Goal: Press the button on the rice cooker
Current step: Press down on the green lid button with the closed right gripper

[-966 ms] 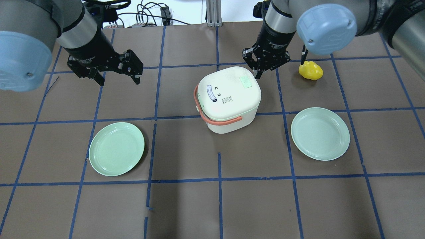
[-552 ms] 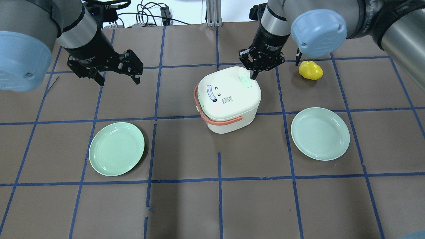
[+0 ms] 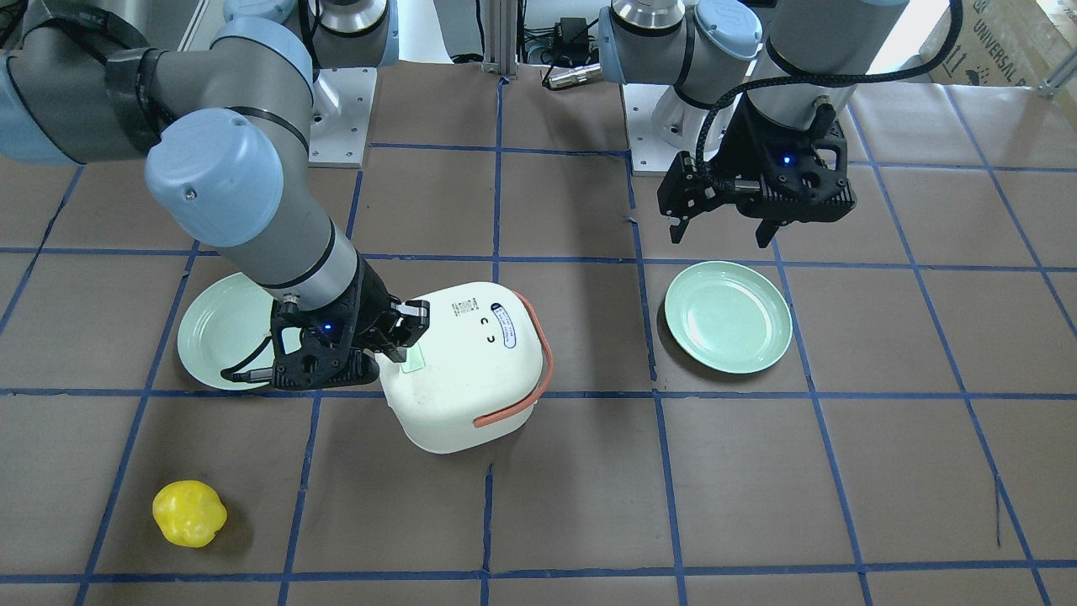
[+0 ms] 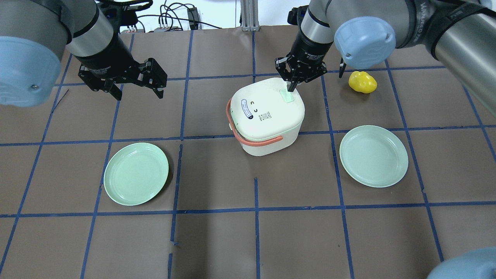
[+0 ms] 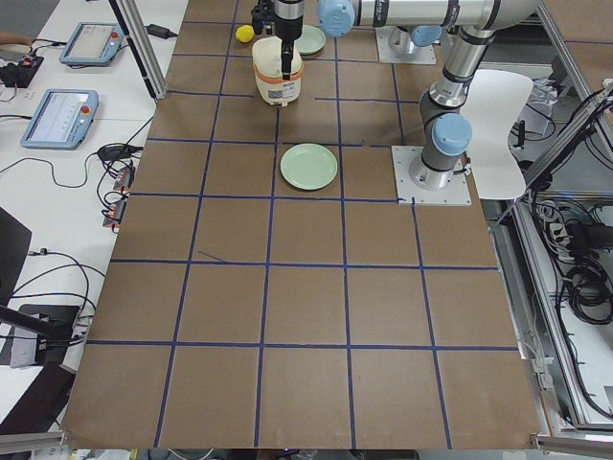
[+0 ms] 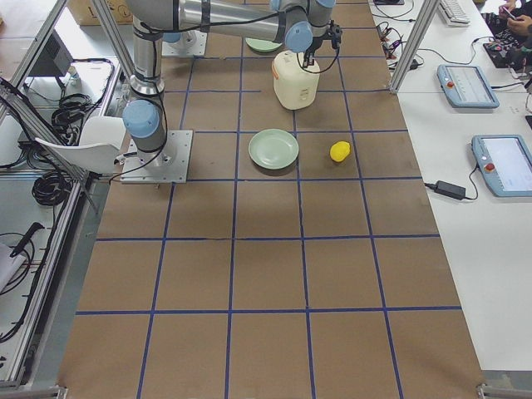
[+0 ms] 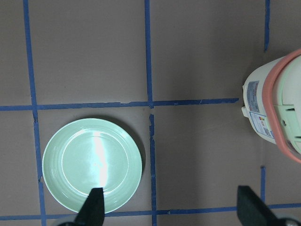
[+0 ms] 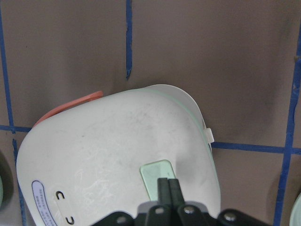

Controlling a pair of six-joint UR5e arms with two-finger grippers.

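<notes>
The white rice cooker (image 4: pixel 267 116) with an orange handle stands mid-table. Its pale green button (image 4: pixel 286 97) is on the lid's far right corner. My right gripper (image 4: pixel 290 87) is shut and points down, with its tips on the button's far edge. The right wrist view shows the closed fingers (image 8: pixel 168 188) meeting the button (image 8: pixel 156 175). From the front view the right gripper (image 3: pixel 397 349) sits at the button (image 3: pixel 414 362). My left gripper (image 4: pixel 138 93) is open and empty, hovering off to the cooker's left (image 3: pixel 719 237).
One green plate (image 4: pixel 136 173) lies front left and another (image 4: pixel 374 155) front right. A yellow pepper-like object (image 4: pixel 362 82) lies right of the right gripper. The left wrist view shows the left plate (image 7: pixel 91 165) below the open fingers.
My right gripper has moved down and slightly left onto the green button. The left arm has not moved.
</notes>
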